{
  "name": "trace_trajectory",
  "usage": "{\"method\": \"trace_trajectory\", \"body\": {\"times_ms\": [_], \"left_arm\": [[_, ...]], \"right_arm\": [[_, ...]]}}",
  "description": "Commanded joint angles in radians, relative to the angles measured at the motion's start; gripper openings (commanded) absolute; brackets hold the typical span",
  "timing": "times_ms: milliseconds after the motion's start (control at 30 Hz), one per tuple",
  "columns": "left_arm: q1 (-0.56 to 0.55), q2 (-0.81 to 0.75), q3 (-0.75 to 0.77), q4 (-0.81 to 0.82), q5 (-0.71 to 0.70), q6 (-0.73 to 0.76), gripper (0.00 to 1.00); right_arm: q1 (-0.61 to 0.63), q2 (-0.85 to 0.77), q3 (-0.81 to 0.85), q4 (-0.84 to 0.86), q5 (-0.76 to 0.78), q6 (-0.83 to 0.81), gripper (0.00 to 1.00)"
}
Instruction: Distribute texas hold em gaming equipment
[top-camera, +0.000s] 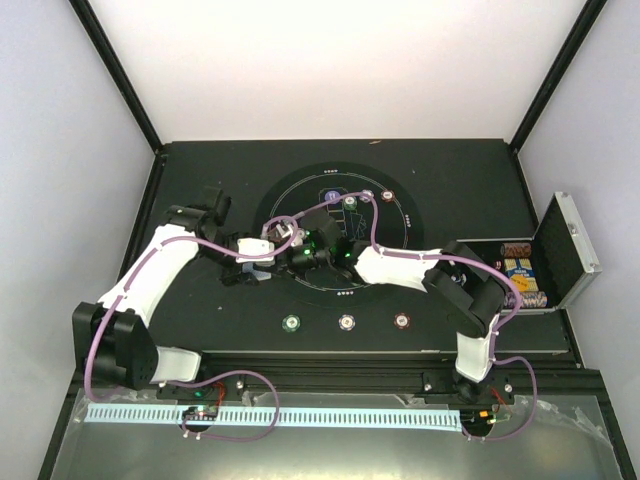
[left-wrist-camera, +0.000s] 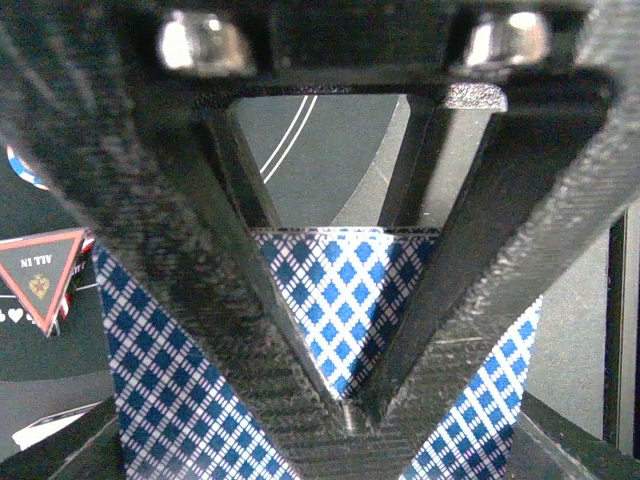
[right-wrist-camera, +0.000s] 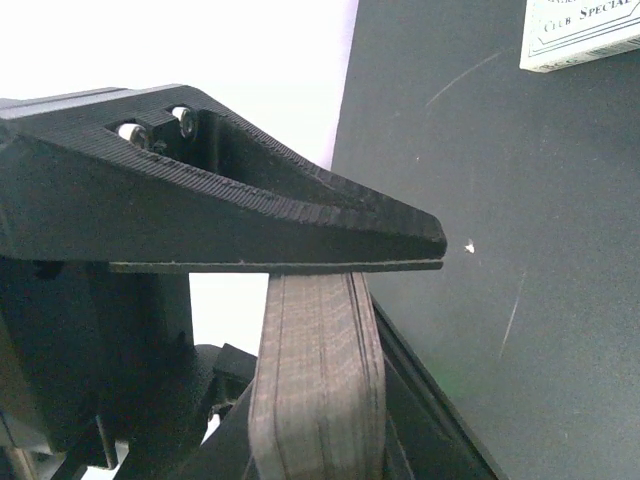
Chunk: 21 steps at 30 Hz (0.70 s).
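dealing step: over the left edge of the mat (top-camera: 285, 205) the right pincer (right-wrist-camera: 345, 325) is clamped on the deck (right-wrist-camera: 315, 400), held edge-on. the left pincer (left-wrist-camera: 345, 405) looks closed on the deck's two sides, its blue-checked back showing. next, i judge, the right must let go and leave the whole deck to the left.
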Motion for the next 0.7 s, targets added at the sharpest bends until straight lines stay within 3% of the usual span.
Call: {"method": "trace_trajectory", "body": {"times_ms": [0, 267, 467, 667], "left_arm": [[-0.007, -0.045, 0.081, -0.075, 0.071, -0.013, 0.19], [-0.005, -0.087, 0.097, -0.08, 0.119, -0.051, 0.02], [-0.004, -0.123, 0.088, -0.048, 0.151, -0.077, 0.05], [-0.004, -0.117, 0.088, -0.079, 0.163, -0.081, 0.15]], "right_arm": [[-0.004, 0.035, -0.029, -0.088, 0.091, -0.051, 0.01], [-0.027, 0.01, -0.077, -0.138, 0.14, -0.088, 0.01], [-0.031, -0.018, -0.051, -0.302, 0.21, -0.178, 0.01], [-0.031, -0.026, -0.059, -0.314, 0.222, -0.181, 0.01]]}}
